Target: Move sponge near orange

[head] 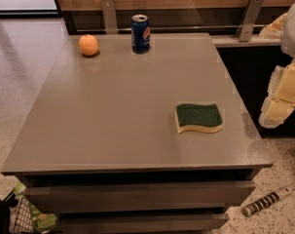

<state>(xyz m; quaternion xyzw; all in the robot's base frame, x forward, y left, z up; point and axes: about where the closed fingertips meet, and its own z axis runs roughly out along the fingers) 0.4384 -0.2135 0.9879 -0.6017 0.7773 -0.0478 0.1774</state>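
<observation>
One sponge (199, 117), one orange (88, 45), one can (140, 33), gripper (277, 110) beside table (113, 121), its state unclear

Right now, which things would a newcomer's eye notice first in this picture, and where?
A flat sponge, dark green over pale yellow foam, lies alone at the near right of the grey table. A small round orange and a blue soda can stand apart at the far edge, the orange leftmost. The pale gripper hangs beyond the table's right edge, touching nothing.
</observation>
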